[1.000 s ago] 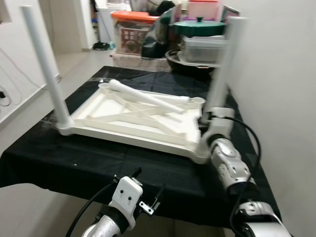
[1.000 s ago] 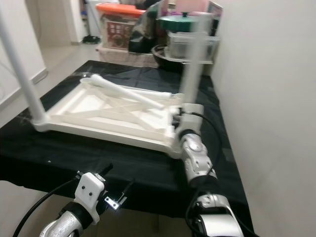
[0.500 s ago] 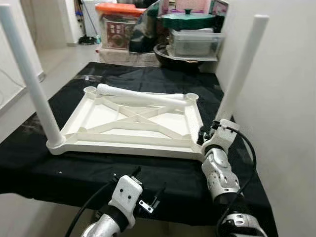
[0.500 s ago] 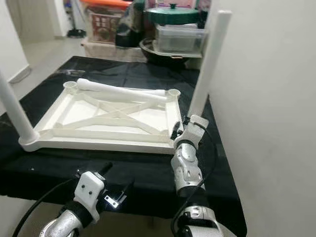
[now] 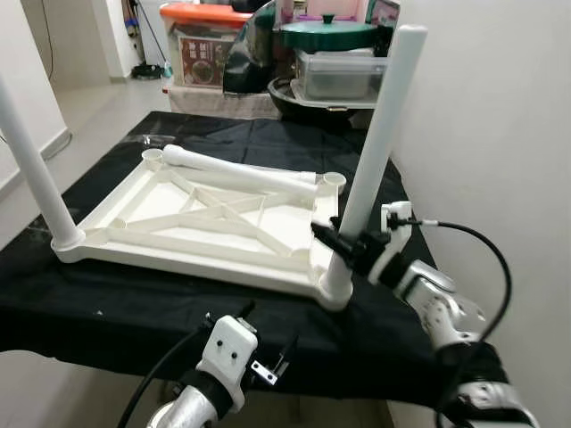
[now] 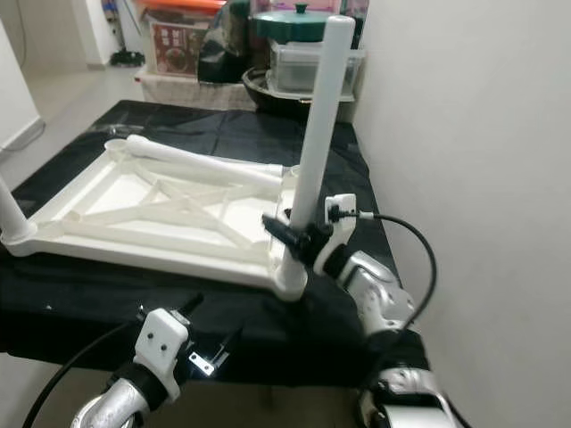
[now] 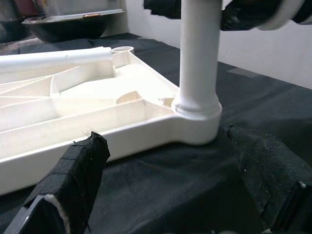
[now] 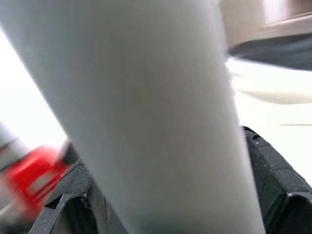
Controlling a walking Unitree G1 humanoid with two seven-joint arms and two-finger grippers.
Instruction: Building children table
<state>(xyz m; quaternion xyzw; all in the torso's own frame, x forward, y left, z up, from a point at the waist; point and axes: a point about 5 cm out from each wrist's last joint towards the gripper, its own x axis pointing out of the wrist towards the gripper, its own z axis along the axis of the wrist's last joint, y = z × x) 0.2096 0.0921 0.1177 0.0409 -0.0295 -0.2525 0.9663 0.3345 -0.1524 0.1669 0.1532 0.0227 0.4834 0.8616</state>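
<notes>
The white table top (image 5: 178, 254) lies upside down on a black-covered table (image 5: 134, 303). One white leg (image 5: 375, 143) stands in its near right corner socket, another white leg (image 5: 31, 169) in the near left corner. A loose third leg (image 5: 236, 171) lies across the far side. My right gripper (image 5: 343, 248) is shut on the near right leg low down; in the right wrist view the leg (image 8: 146, 117) sits between the black fingers (image 8: 278, 185). My left gripper (image 7: 165, 141) is open above the black-covered table, just in front of the white table top's near edge, facing that leg's base (image 7: 197, 117).
Storage boxes with an orange lid (image 5: 214, 18), a green-lidded pot (image 5: 326, 34) and clear containers (image 5: 339, 76) crowd the far end of the table. A white wall (image 5: 500, 134) runs close along the right. Open floor (image 5: 98, 107) lies to the left.
The camera has shifted, so the whole scene moved. My right forearm has swung out to the right while its gripper stays on the near right leg. The left gripper is unchanged.
</notes>
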